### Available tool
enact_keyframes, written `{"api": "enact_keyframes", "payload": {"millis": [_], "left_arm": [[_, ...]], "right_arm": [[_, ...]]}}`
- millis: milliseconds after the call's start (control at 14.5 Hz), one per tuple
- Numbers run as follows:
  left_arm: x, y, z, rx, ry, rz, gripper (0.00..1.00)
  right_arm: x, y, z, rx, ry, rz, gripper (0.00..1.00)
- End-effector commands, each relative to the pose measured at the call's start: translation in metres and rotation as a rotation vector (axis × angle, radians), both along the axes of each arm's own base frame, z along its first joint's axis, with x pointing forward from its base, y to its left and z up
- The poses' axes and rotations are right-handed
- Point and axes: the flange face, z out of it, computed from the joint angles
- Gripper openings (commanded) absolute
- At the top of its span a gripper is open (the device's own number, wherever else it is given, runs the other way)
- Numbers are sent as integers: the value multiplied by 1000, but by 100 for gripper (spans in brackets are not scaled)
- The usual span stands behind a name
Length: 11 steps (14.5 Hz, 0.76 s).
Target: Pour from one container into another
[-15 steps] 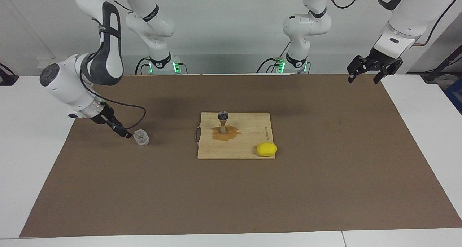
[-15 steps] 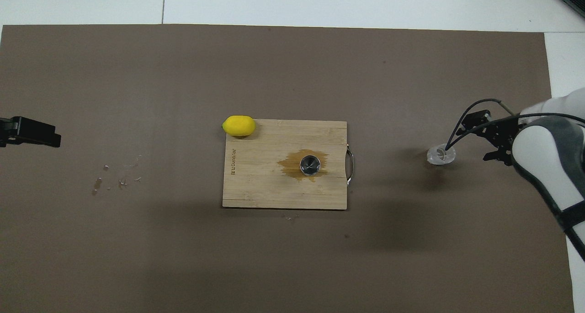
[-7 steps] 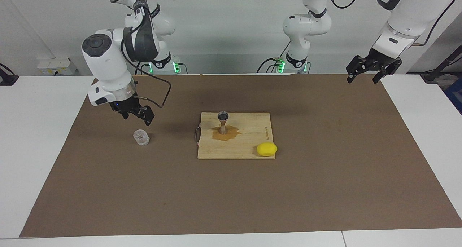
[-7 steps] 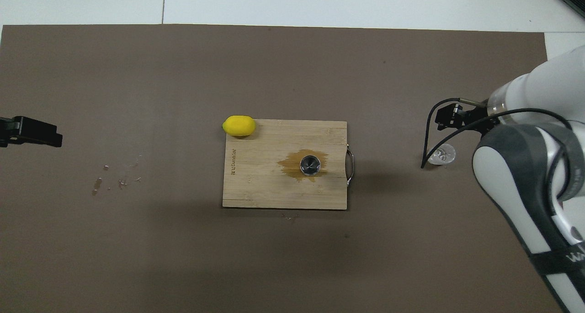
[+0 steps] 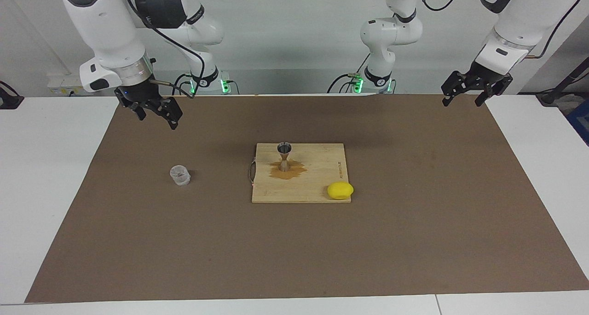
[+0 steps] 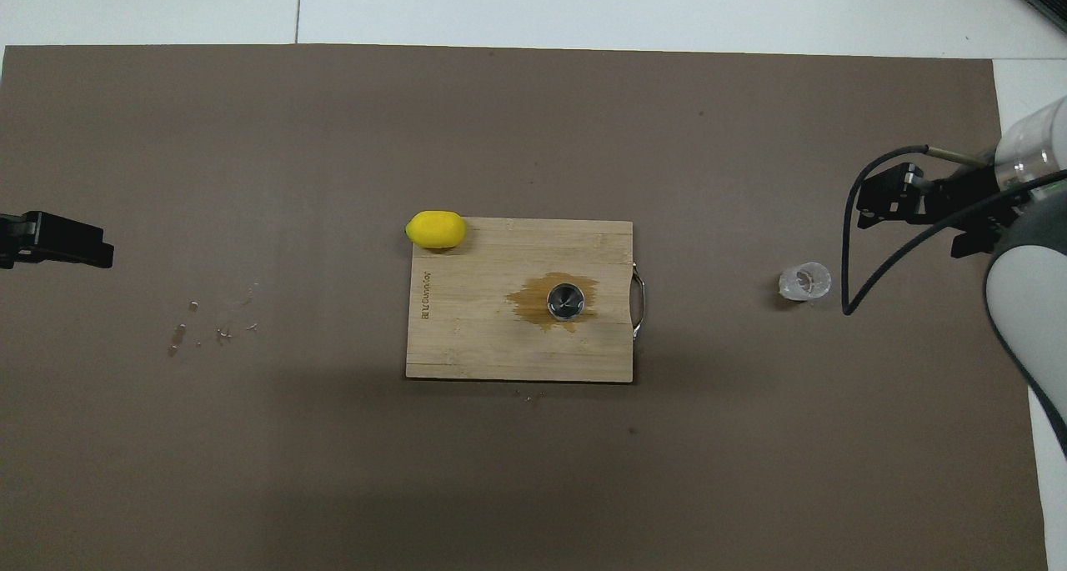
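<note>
- Clear glass cup (image 5: 180, 175) (image 6: 805, 281) stood upright on the brown mat (image 5: 294, 250) (image 6: 533, 471), toward the right arm's end of the bench (image 5: 41, 168), well apart from the cutting board (image 5: 317, 186) (image 6: 467, 338).
- No end effector touched the cup. Right end effector (image 5: 155, 114) (image 6: 913, 212) hung in the air over the mat, over a spot a little farther from the robots than the cup and toward the bench edge; fingers spread, nothing between them.
- Metal jigger (image 5: 284, 156) (image 6: 565, 300) stood upright on the wooden cutting board, on the part of the board nearer the cup's end and nearer the robots.
- Amber puddle (image 5: 294, 171) (image 6: 533, 300) spread on the board around the jigger's foot.
- Board's metal handle (image 5: 251, 171) (image 6: 638, 304) faced the cup's end of the bench.
- Lemon (image 5: 340, 190) (image 6: 435, 229) sat at the board's corner farthest from the robots, toward the left arm's end, overhanging the edge.
- A few small droplets (image 6: 208, 329) lay on the mat toward the left arm's end, seen only from overhead.
- Left end effector (image 5: 464, 98) (image 6: 54, 242) waited raised over the mat about midway along its own end, fingers spread and empty, well apart from board, jigger and cup.
</note>
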Motion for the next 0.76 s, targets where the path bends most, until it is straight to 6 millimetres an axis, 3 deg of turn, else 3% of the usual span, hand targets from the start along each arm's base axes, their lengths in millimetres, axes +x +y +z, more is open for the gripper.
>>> {"api": "enact_keyframes", "payload": {"millis": [0,206,688], "left_arm": [[-7,-1,1,17,-16,8,100],[-7,-1,1,17,-15,6,100],[-7,-1,1,17,-15,8,100]], "right_arm": [[-19,-1,4,-9,35,24,99],[-30,1,2,-11,51,58,99],[-32,3,-1,-9,54,64,99]]}}
